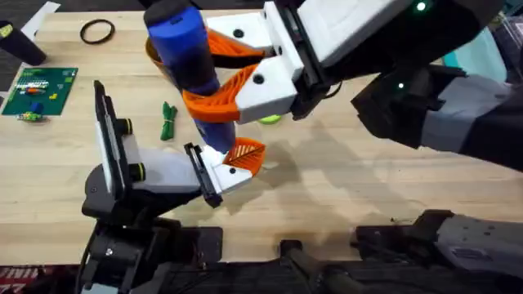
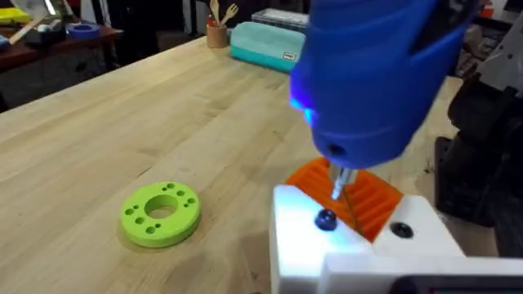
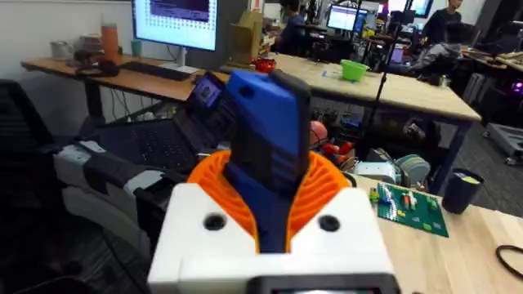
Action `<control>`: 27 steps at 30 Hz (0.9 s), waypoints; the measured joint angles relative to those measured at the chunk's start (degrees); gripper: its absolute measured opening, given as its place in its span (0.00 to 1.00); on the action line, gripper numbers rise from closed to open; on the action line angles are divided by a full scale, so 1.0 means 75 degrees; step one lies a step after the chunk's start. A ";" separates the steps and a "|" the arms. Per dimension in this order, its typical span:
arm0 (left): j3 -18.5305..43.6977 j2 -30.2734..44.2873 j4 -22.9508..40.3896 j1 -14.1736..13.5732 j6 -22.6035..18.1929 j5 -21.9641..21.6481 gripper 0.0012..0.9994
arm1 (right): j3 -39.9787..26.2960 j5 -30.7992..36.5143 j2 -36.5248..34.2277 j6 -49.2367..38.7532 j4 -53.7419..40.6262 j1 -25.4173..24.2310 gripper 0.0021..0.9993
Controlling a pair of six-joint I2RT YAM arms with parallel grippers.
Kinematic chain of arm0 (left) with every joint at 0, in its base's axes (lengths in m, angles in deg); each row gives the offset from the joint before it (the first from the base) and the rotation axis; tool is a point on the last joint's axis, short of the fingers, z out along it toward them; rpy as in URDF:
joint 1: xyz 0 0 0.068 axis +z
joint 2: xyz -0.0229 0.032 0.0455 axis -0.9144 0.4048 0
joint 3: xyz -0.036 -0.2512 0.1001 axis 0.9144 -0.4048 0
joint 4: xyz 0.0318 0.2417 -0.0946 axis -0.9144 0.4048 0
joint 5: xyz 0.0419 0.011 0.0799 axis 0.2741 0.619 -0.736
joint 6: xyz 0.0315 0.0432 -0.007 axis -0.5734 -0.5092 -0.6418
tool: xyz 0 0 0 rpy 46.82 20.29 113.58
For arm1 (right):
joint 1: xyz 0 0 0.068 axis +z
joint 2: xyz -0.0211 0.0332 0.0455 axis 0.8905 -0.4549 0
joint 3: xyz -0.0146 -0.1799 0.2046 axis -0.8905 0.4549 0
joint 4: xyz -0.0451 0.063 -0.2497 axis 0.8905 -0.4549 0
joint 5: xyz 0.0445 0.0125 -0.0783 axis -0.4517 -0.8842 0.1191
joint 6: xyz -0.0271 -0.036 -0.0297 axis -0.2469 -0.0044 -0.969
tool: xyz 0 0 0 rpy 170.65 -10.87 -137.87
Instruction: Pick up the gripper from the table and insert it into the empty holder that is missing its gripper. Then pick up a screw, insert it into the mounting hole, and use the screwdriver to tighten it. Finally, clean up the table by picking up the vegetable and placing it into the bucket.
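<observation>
Overhead: right pincer clamps the screwdriver, tip on the gripper; vegetable at nine o'clock; left pincer is closed.

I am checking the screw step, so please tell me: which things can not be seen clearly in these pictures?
- Overhead: the bucket is mostly hidden behind the screwdriver.
- Overhead: the screwdriver's tip is hidden by its own body, above the gripper.
- Left wrist: the screw is too small to tell how deep it sits.
- Right wrist: the right gripper clamps the screwdriver, which hides the holder.
</observation>
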 joint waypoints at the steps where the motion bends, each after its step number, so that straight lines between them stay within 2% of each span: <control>1: 0.0000 0.0000 0.0000 0.0000 0.0000 0.0000 0.01 | 0.0000 0.0006 0.0000 0.0000 0.0000 0.0000 0.12; 27: 0.0000 0.0000 0.0000 0.0000 0.0000 0.0000 0.01 | 0.0000 0.0189 -0.0137 -0.0029 -0.0018 0.0091 0.12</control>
